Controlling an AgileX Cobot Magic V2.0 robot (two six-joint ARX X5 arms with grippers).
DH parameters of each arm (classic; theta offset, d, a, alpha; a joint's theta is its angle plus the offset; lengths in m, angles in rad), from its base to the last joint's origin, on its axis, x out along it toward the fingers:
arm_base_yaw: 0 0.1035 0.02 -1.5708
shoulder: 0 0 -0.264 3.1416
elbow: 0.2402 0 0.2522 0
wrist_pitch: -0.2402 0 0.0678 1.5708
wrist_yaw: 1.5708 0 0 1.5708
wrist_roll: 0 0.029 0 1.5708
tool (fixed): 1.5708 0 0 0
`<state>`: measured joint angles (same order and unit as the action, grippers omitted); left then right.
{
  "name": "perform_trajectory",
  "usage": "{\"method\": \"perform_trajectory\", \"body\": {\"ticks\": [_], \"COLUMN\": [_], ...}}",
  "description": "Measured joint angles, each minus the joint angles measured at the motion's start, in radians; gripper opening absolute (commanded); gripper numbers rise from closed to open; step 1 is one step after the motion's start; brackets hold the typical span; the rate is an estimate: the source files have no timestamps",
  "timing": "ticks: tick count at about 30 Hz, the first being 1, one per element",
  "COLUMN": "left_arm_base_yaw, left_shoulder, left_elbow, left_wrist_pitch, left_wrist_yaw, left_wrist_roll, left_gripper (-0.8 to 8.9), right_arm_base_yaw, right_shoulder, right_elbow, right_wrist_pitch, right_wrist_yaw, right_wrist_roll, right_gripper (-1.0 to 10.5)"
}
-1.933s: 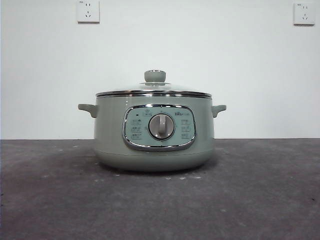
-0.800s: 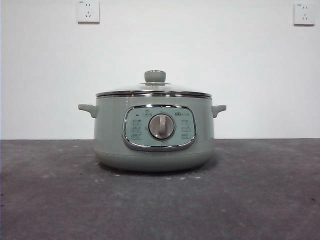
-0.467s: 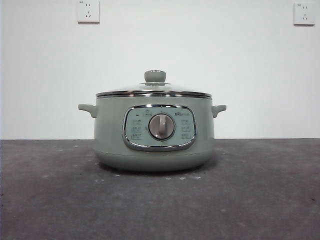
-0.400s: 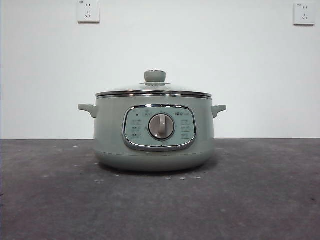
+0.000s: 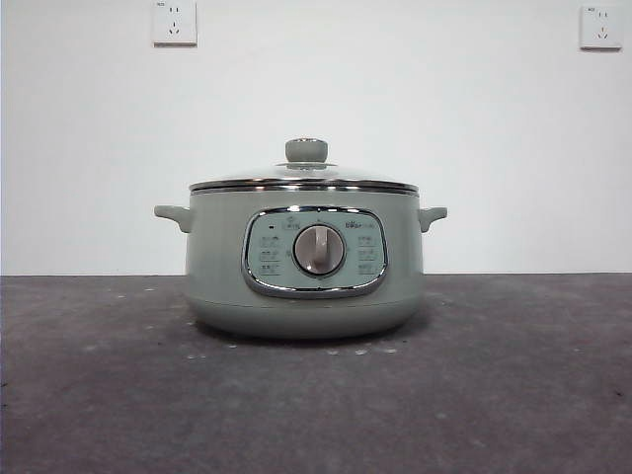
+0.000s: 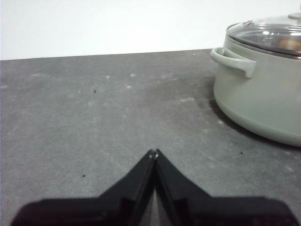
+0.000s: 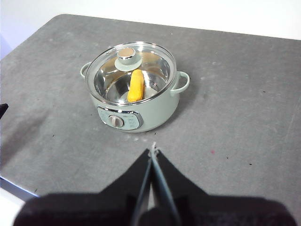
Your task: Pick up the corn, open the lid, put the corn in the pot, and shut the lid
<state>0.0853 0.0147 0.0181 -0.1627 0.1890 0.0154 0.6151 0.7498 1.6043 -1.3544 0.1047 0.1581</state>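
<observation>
Front view, arms: neither arm shows here; only the pot [image 5: 304, 259] on the grey table [image 5: 513, 395] before a white wall.
Front view, pot: it stands upright at the middle of the table, its chrome-framed panel and round dial [image 5: 319, 250] turned to the camera, one small handle at each side.
Front view, lid: the lid [image 5: 305, 178] sits level on the pot's rim, green knob on top.
Front view, hidden: the pot's inside cannot be seen from this low height, so the corn does not show here.
Front view, wall: two white sockets [image 5: 174, 22] sit high up, one near each top corner.
Left wrist view, arm pose: the left claw [image 6: 154, 153] hangs low and nearly level over bare table, well apart from the pot [image 6: 258, 96], facing past its side handle.
Left wrist view, claw: its jaws meet at the tips, closed together, with nothing between them and touching nothing.
Left wrist view, cut off: the pot is cropped at the picture's edge; only part of the lid [image 6: 273, 33] shows, with a faint orange patch under the glass, too unclear to name.
Right wrist view, arm pose: the right claw [image 7: 153, 149] is raised high, looking down on the whole pot [image 7: 134, 108] from its dial side, well apart from it.
Right wrist view, claw: jaws pressed together at the tips, empty, touching nothing.
Right wrist view, corn: the corn [image 7: 136, 85] lies inside the pot on its shiny metal floor, seen through the closed glass lid [image 7: 130, 70], just beside the knob.
Right wrist view, edge: a small dark tip at the picture's side is too little to identify.
</observation>
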Motion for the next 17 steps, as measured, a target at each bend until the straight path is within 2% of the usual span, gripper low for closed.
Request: {"method": "perform_trajectory", "body": {"ticks": [17], "left_arm_base_yaw": [0.0], "left_shoulder": [0.048], "left_elbow": [0.0], "left_wrist_pitch": [0.0], "left_wrist_yaw": [0.0], "left_wrist_roll": [-0.001], "left_gripper": [-0.03], "right_arm_base_yaw": [0.0], "right_shoulder": [0.0], "right_elbow": [0.0], "right_wrist_pitch": [0.0], "right_wrist_yaw": [0.0], "right_wrist_roll": [0.0], "right_gripper": [0.0]}}
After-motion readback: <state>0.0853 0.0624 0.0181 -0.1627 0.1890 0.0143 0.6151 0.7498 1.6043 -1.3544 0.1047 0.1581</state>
